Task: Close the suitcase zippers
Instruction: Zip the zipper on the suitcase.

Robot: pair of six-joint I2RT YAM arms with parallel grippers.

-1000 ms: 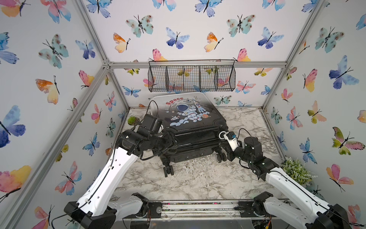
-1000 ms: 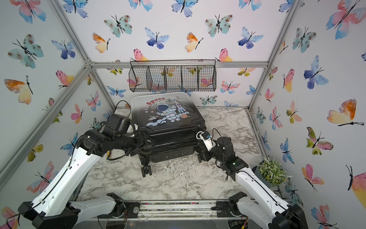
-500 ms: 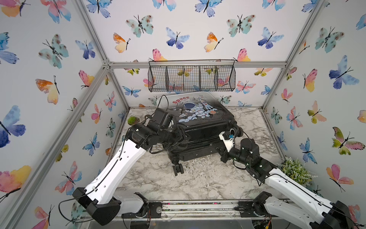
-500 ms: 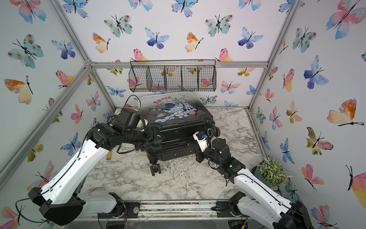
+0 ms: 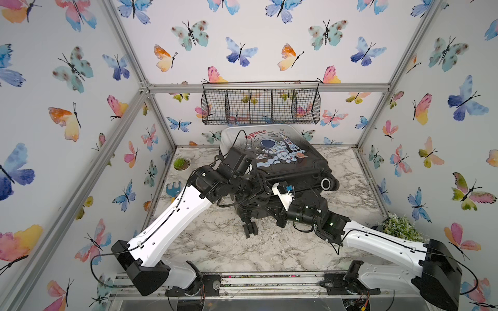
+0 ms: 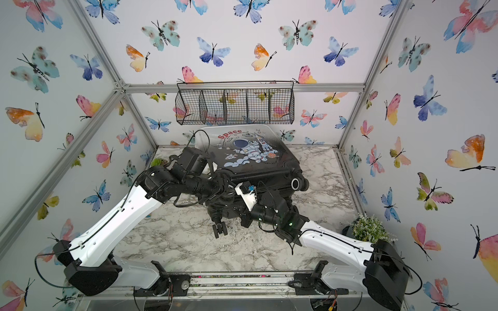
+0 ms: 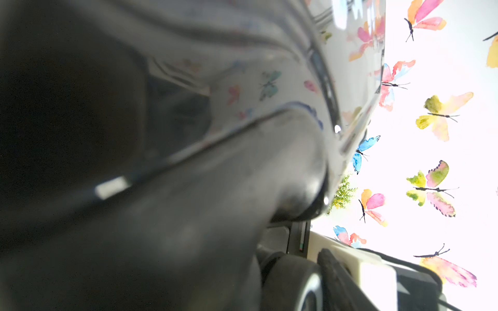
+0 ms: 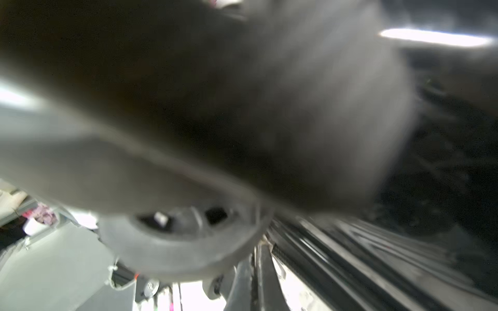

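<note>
The suitcase [image 5: 283,161] lies flat on the marble table, astronaut side up, turned so its wheeled end faces front right. My left gripper [image 5: 260,192] reaches in at the near left corner. In the left wrist view a white-rimmed wheel [image 7: 296,282] sits between its fingers [image 7: 339,280], gripped. My right gripper [image 5: 280,215] is shut against the case's near side. In the right wrist view its pressed-together tips [image 8: 258,269] lie beside the black zipper track [image 8: 285,255], under a wheel [image 8: 183,242]. Whether a zipper pull is pinched there does not show.
A wire basket [image 5: 260,106] hangs on the back wall just above the case. A small potted plant [image 5: 182,163] and a blue object [image 5: 173,188] stand by the left wall, and a leafy plant [image 5: 401,229] stands at the right. Bare marble [image 5: 242,250] lies in front.
The suitcase has swung round and shifted right along with my left arm. My right gripper has moved left along the case's near side, staying shut.
</note>
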